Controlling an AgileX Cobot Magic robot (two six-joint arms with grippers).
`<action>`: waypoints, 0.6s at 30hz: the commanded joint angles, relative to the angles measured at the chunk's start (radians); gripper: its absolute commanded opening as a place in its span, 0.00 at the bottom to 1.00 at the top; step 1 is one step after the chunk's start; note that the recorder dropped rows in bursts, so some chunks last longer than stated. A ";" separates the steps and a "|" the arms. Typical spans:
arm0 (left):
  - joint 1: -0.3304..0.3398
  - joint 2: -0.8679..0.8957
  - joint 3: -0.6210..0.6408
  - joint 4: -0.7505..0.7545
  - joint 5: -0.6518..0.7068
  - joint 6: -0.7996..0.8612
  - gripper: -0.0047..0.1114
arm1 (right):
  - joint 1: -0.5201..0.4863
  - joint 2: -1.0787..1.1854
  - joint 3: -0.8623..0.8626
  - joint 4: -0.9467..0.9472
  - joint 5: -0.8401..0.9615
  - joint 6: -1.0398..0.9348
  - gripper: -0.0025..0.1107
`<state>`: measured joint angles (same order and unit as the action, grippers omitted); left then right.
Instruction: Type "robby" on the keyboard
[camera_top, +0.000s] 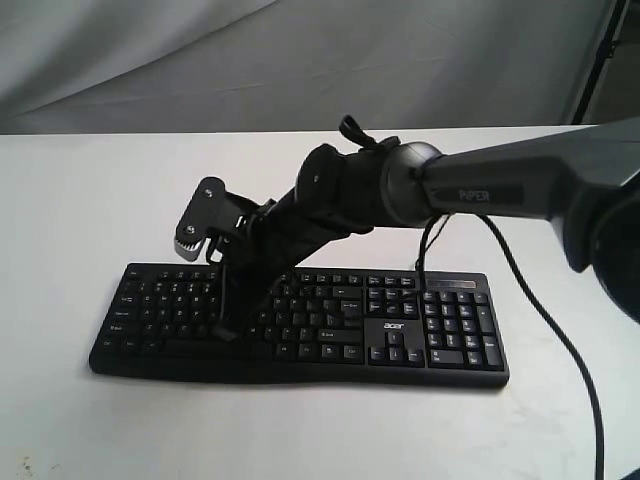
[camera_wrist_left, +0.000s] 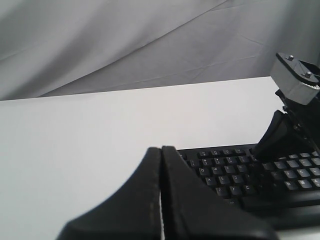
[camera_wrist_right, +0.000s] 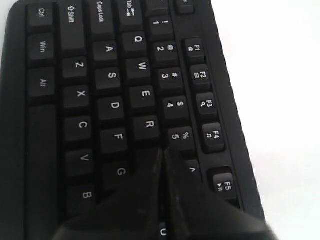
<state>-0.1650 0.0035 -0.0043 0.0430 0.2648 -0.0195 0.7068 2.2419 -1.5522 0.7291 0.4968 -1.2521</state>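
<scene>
Your right arm (camera_top: 520, 190) is a smooth dark grey tube with the word PIPER printed on it in pale letters. It ends in a rounded grey joint (camera_top: 410, 185). Beyond that, you see the wrist (camera_top: 330, 195) wrapped in black, with a black strap loop (camera_top: 352, 128) sticking up from it. A light grey block (camera_top: 189, 240) with small screws sits beside a black plate (camera_top: 211, 196). Your left hand (camera_wrist_left: 161, 155) and right hand (camera_wrist_right: 163, 157) both have matte black, wedge-shaped fingers.
</scene>
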 joint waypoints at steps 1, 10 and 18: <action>-0.006 -0.003 0.004 0.005 -0.005 -0.003 0.04 | -0.012 -0.002 -0.004 -0.010 0.013 0.027 0.02; -0.006 -0.003 0.004 0.005 -0.005 -0.003 0.04 | -0.012 -0.002 -0.004 -0.017 0.031 0.047 0.02; -0.006 -0.003 0.004 0.005 -0.005 -0.003 0.04 | -0.012 -0.002 -0.004 -0.035 0.034 0.073 0.02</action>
<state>-0.1650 0.0035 -0.0043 0.0430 0.2648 -0.0195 0.6984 2.2419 -1.5529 0.7018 0.5202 -1.1885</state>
